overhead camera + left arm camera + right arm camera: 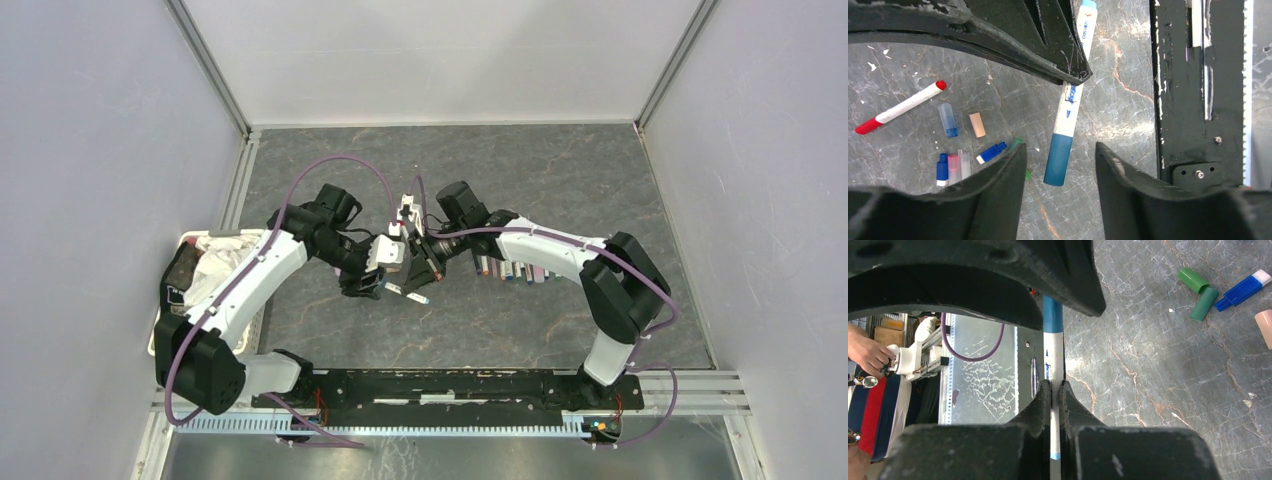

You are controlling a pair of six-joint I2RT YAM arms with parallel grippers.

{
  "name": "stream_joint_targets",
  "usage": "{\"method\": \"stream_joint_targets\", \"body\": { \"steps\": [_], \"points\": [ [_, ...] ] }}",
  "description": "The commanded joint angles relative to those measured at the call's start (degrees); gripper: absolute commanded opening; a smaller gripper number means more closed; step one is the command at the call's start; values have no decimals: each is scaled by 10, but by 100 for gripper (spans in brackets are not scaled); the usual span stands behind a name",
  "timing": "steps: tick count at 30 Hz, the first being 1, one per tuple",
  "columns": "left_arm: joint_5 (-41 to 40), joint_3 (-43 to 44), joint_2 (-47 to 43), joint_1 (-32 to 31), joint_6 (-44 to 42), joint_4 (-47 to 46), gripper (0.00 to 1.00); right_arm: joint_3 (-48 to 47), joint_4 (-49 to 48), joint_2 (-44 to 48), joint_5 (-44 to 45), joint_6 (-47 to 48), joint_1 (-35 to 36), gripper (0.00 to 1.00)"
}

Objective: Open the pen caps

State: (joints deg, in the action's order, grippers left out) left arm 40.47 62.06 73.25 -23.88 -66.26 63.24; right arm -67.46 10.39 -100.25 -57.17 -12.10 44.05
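— Holding the marker [1068,107] where?
— Your right gripper [1055,395] pinches its light, slick barrel [1052,360] midair. Your left gripper [1060,187] is spread around the dark blue cap [1058,160]. Clamp that stiff cap squarely.

held pen [1068,107] clamped between right fingers [1040,410], above bench [560,180] centre | left fingers [998,195] flank its one end, not touching | row of pens [510,268] on bench, right of held pen | loose caps [948,120], lone pen [900,107] beyond it from base rail [440,385] | bin [200,235] far left
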Motion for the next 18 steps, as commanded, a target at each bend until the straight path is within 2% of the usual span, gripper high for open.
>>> {"method": "stream_joint_targets", "body": {
  "steps": [1,6,8,9,13,15,18],
  "points": [
    [9,6,6,-12,-27,2,51,-23,-9,-7,-21,3,1,0],
    [5,8,12,-31,-25,3,26,-17,-23,-8,-24,-12,1,0],
    [-5,9,16,-42,-21,3,12,-11,-39,-7,-26,-26,2,0],
    [-8,11,18,-44,-20,4,4,-7,-49,-7,-27,-34,3,5],
    [-21,24,22,-47,-13,6,2,-5,-62,-14,-33,-44,12,30],
    [-21,30,22,-48,-13,8,2,-8,-64,-22,-34,-47,16,35],
    [-23,36,22,-51,-14,13,2,-13,-73,-34,-36,-59,19,33]
  ]
}}
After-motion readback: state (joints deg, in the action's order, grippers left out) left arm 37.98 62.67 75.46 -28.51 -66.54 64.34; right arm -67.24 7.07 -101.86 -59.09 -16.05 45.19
